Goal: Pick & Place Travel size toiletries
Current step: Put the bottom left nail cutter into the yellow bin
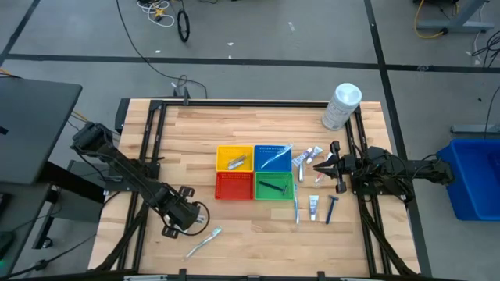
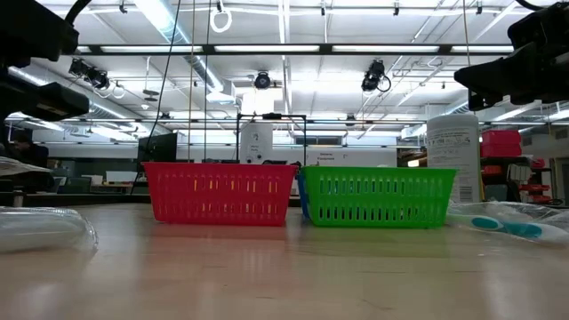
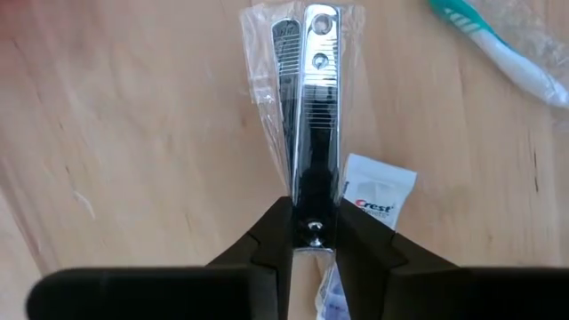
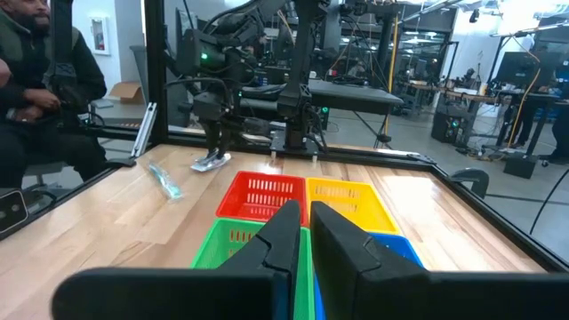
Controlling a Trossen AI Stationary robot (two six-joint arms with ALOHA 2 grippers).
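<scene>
We see the left end effector pinching a wrapped nail clipper over the bench, right end effector pressed together

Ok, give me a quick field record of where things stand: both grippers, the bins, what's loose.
left gripper: near the table's front left, shut on a wrapped nail clipper
right gripper: right of the bins, fingers close together, nothing between them
bins: yellow, blue, red, green
loose: toothbrush front left; small tubes and razor right of the green bin
</scene>
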